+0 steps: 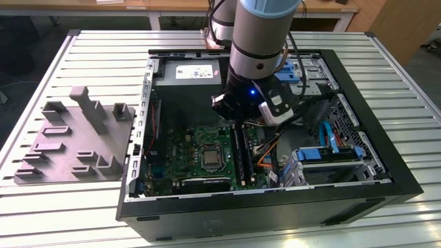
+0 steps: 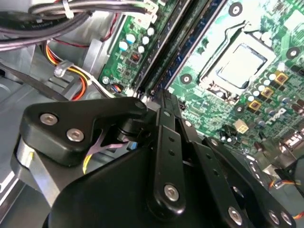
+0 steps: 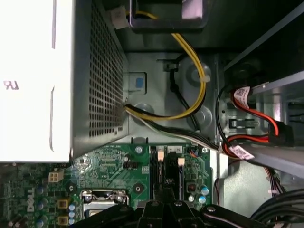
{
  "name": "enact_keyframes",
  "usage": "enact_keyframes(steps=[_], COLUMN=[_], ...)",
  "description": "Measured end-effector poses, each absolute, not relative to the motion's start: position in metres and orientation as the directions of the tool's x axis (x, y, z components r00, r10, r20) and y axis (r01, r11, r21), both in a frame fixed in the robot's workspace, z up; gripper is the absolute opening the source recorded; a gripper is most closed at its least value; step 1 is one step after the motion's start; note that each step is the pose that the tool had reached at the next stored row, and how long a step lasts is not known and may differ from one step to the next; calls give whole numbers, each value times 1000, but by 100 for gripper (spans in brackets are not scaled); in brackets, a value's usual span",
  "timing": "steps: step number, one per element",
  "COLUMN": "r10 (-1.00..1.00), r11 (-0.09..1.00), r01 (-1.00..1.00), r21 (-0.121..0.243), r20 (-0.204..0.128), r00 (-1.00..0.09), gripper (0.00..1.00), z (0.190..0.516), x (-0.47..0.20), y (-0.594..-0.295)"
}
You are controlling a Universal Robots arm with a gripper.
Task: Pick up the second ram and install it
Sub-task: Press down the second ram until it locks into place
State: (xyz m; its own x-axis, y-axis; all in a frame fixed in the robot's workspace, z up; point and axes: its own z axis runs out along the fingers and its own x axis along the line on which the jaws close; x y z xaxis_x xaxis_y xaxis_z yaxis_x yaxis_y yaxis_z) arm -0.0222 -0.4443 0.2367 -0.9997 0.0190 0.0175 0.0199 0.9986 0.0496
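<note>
- Well, at left of the exterior view, the grey holder (image 1: 76,137) sits on the surface (image 1: 103,51);
- centre: gripper (image 1: 238,120) over the RAM slots (image 1: 240,152), narrow; its hold on the ram module (image 2: 164,97) is unclear;
- judgement: keep it square, pressing evenly.

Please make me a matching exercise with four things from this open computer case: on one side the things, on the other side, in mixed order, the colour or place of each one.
Things:
1. holder
2. motherboard
3. drive latches
4. claw

Colour or place:
A. blue
B. right above the RAM slots
C. green, on the case floor
D. grey, outside the case at the exterior view's left

Pairs: 1-D, 2-C, 3-A, 4-B
</note>
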Motion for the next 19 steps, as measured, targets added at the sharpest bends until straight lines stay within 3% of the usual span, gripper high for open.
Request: enact_keyframes(steps=[19], r10=[19], r11=[999], r01=[20], r21=[50], r20=[18], r00=[-1000], gripper=[10], z=[223], x=[-24], y=[-439])
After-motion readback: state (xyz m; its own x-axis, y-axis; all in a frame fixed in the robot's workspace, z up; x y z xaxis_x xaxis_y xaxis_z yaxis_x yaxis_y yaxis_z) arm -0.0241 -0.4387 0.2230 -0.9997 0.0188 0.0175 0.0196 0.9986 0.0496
